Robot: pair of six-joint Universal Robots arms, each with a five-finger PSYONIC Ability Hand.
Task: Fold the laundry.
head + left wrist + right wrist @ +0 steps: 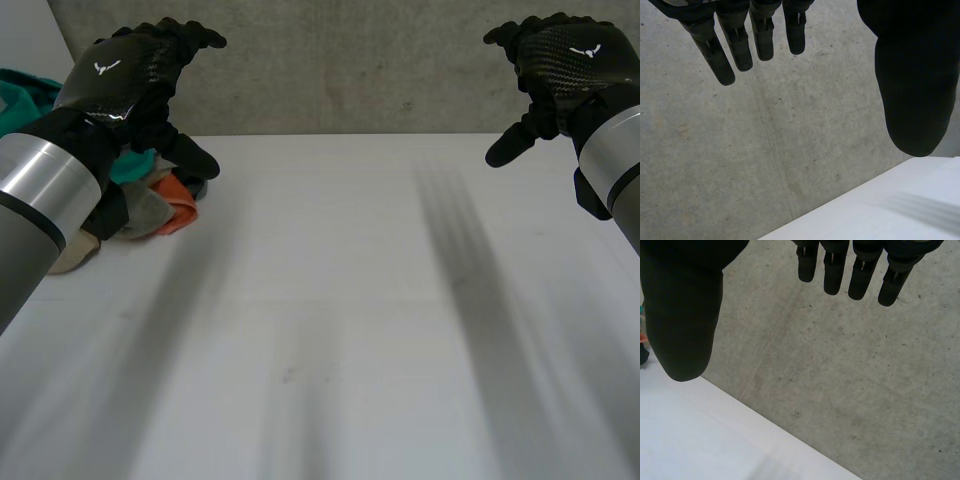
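Left hand (130,75) & right hand (565,60) both raised above the surface (330,330), fingers relaxed & apart, nothing held. Laundry pile (165,205) (teal, orange, beige) lies at far left edge, partly behind left arm.

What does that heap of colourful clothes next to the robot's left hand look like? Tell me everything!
The heap of crumpled clothes lies unfolded at the far left of the white table. It looks like soft fabric: teal pieces at the back, an orange one in front, grey-beige and cream ones beside it. The robot's open left hand and its arm hide part of it; they do not touch it.
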